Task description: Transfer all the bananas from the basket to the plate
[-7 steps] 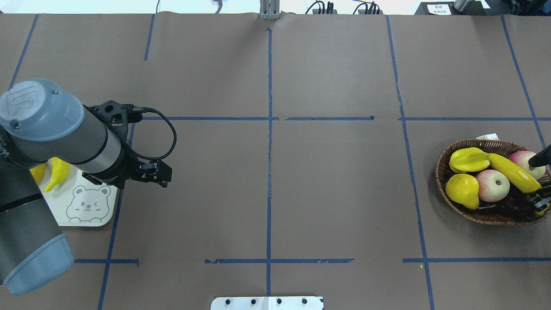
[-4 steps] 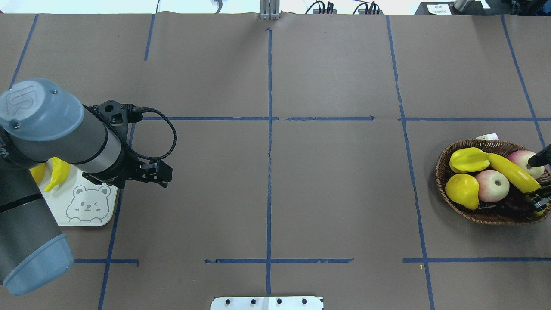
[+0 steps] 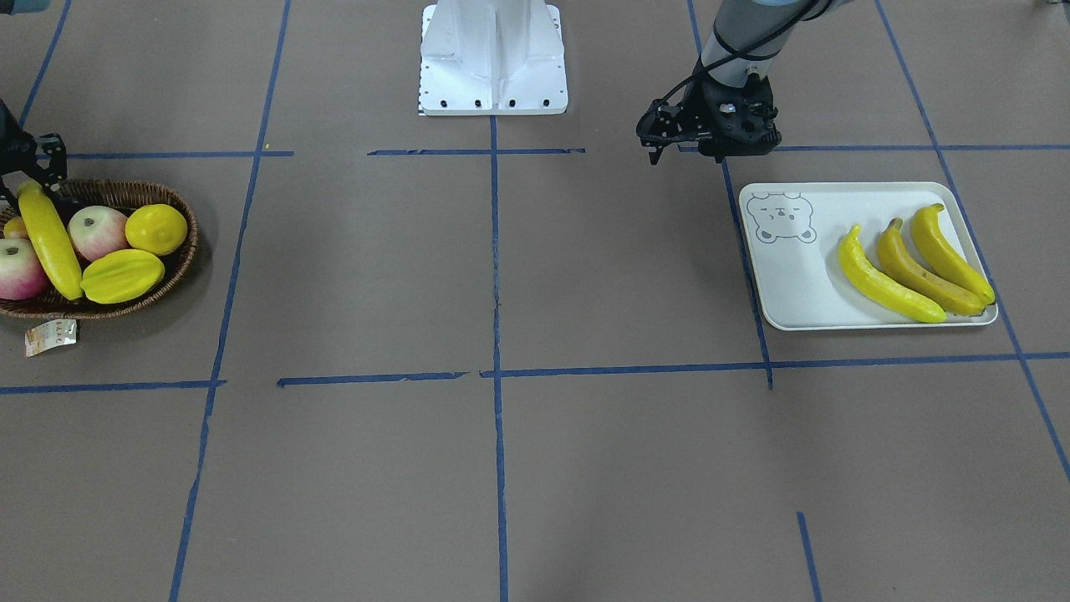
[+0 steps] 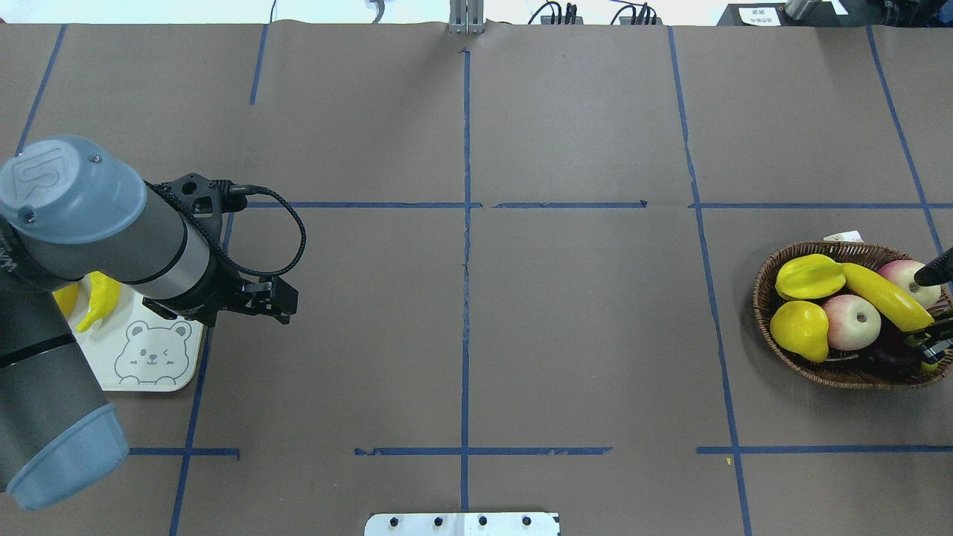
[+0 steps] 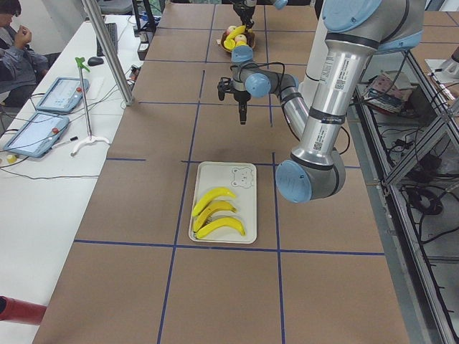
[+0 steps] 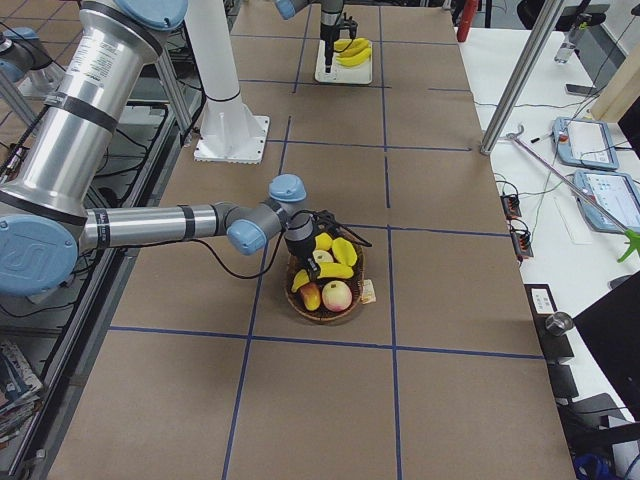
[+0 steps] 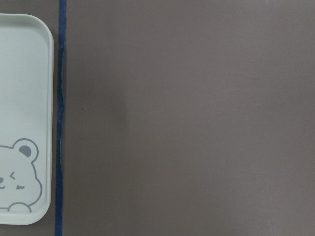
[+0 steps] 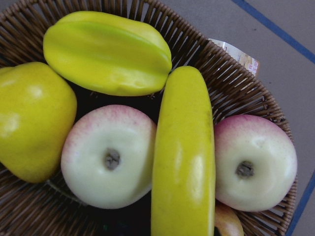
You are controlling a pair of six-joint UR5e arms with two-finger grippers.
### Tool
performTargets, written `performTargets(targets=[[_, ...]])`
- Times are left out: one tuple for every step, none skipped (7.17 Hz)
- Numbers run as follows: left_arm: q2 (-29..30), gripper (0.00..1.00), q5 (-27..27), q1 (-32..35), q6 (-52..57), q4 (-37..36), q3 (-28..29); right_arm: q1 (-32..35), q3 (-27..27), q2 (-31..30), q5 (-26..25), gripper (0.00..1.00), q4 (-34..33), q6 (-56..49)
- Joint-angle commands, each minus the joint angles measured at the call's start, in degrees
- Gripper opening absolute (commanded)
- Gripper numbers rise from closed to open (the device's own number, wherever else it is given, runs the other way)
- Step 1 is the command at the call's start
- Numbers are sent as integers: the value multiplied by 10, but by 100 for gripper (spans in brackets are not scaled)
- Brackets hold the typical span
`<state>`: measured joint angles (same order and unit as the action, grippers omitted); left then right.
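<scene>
Yellow banana (image 3: 48, 242) in basket (image 3: 177, 272); 3 on plate (image 3: 794, 288).

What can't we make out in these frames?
Right gripper: cut off by frame edges in front and overhead views; grip on the banana in the basket unclear.
Left gripper: open, but wrist view shows no fingers.
Bananas on the plate: left arm hides most in overhead.
Tag: print too small.
</scene>
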<state>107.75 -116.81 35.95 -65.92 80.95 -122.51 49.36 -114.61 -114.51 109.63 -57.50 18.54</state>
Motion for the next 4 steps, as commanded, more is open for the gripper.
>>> performTargets(targets=[[0,100,0,0,0,0,1,26,-7,-3,6,21,1,0],[-2,100,0,0,0,0,2,41,-14,-2,8,21,1,0],[-1,100,0,0,0,1,2,53,-18,3,20,20,2,1],[1,100,-1,0,0,1,2,56,-18,11,33,19,3,3]])
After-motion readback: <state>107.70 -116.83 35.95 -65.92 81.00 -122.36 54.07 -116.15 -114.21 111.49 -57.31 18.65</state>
